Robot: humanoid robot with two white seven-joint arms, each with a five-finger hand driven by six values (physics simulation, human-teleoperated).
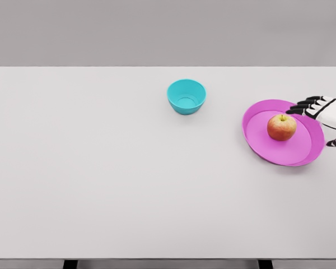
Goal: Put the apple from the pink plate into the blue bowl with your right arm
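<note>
- Apple target noted first, but listing by size: wide flat white table (101, 179) carries everything.
- Shallow round pink plate (302, 154) lies near the right edge.
- White right hand with black fingers (319, 115) hovers at the plate's far right rim, fingers spread, holding nothing; apple untouched.
- Small round blue bowl (186, 96) stands well apart, left of the plate.
- Red-yellow apple (281, 127) sits upright on the plate.
- Risk, judged: a sideways approach could nudge the apple rolling, or drag the plate.

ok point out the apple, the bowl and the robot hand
apple (281, 128), head view, middle of its front skin
bowl (186, 96), head view, inner wall
right robot hand (316, 107), head view, back of the hand over the plate's right rim
</note>
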